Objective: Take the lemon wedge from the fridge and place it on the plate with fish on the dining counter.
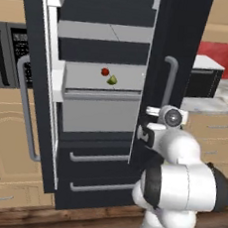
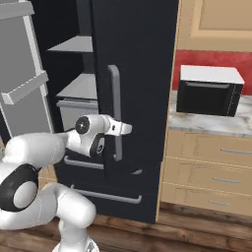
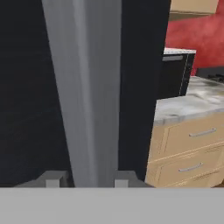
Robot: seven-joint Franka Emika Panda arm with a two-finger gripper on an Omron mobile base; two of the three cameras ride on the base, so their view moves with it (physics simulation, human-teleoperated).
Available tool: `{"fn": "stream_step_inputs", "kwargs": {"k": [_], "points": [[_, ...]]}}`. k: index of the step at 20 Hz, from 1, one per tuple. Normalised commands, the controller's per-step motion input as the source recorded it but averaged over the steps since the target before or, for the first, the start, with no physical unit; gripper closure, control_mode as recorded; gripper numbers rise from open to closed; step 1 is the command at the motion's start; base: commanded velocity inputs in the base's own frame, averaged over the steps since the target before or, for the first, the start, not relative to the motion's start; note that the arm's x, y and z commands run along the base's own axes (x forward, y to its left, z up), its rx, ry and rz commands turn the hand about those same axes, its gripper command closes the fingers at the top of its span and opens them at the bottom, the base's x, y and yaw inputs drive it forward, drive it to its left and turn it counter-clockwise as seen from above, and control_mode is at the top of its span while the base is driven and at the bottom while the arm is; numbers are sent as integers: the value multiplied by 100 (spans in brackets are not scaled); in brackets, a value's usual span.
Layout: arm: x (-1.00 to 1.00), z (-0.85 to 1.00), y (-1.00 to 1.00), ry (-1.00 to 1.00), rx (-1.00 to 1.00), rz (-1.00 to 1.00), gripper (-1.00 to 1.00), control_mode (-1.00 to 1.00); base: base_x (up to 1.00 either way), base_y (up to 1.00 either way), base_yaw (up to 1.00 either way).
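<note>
- At the far left of the left base view, a black microwave (image 1: 10,55) is set among tan cabinets.
- Just right of it, the left door (image 1: 32,77) of the tall black fridge (image 1: 96,134) stands swung open, its long grey bar handle (image 1: 26,109) facing the camera.
- Inside, on a grey-white shelf (image 1: 102,82), the lemon wedge (image 1: 112,80) lies just beside and below a small red round fruit (image 1: 105,71).
- Below the shelf are two black drawers (image 1: 97,171) with grey handles.
- Right of the opening, the right door (image 1: 175,67) carries its own grey bar handle (image 3: 85,87).
- The gripper (image 3: 84,180) is at that handle; its fingers (image 3: 52,180) sit on either side of the bar, clamped onto it.
- Farther right, a second black microwave (image 2: 209,91) stands on a marble counter (image 2: 211,123) over tan drawers, against a red wall.
</note>
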Motion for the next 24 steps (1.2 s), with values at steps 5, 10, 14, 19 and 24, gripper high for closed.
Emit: {"fn": "stream_step_inputs", "kwargs": {"k": [5, 10, 14, 19, 24], "points": [[-100, 61, -74, -1, 9, -31, -100, -100, 0, 0, 0], [-100, 89, -20, -21, 1, -21, -100, -100, 0, 0, 0], [-100, 97, 25, -37, 0, -19, -100, -100, 0, 0, 0], [-93, 100, 66, -44, -2, -11, -100, -100, 0, 0, 0], [-16, 63, 90, -39, -7, -14, -100, -100, 0, 0, 0]]}}
